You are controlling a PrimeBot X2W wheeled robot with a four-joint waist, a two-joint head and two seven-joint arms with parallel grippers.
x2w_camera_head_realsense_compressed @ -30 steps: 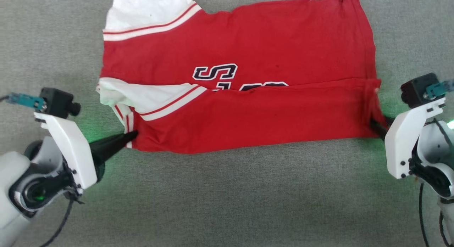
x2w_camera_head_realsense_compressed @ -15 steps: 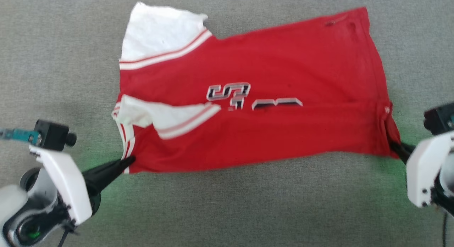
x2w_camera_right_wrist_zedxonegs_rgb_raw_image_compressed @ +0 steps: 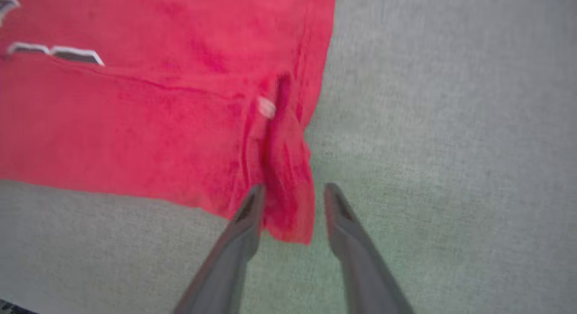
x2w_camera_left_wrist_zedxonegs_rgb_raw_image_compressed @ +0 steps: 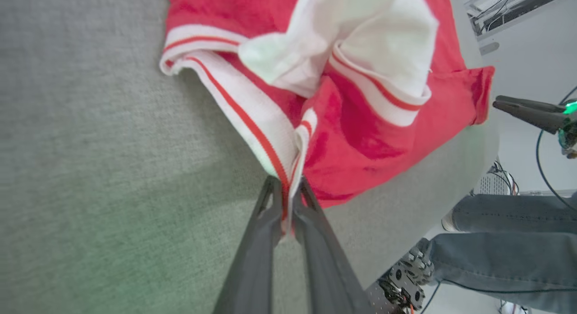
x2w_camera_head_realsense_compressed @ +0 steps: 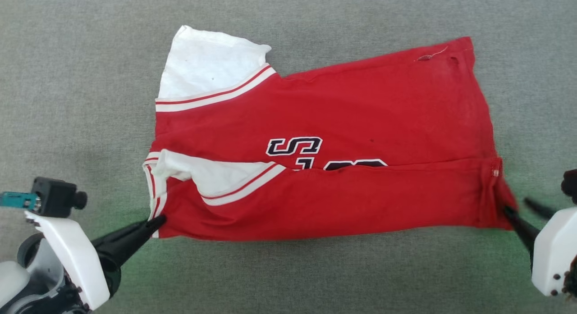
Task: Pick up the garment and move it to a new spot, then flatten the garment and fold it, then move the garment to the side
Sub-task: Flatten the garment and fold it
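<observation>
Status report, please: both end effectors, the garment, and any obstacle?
Left end effector shut on garment at striped trim. Right end effector open around red hem corner. Garment half-folded on grey table. Person's legs beside table.

**What we cannot make out**

The garment's [x2w_camera_head_realsense_compressed: 342,116] folded near flap covers the lower part of its lettering [x2w_camera_head_realsense_compressed: 294,146]; we read only 1 letter. The right wrist view is blurred. The right gripper [x2w_camera_head_realsense_compressed: 517,205] and a person's legs [x2w_camera_left_wrist_zedxonegs_rgb_raw_image_compressed: 496,264] run off picture edges.
</observation>
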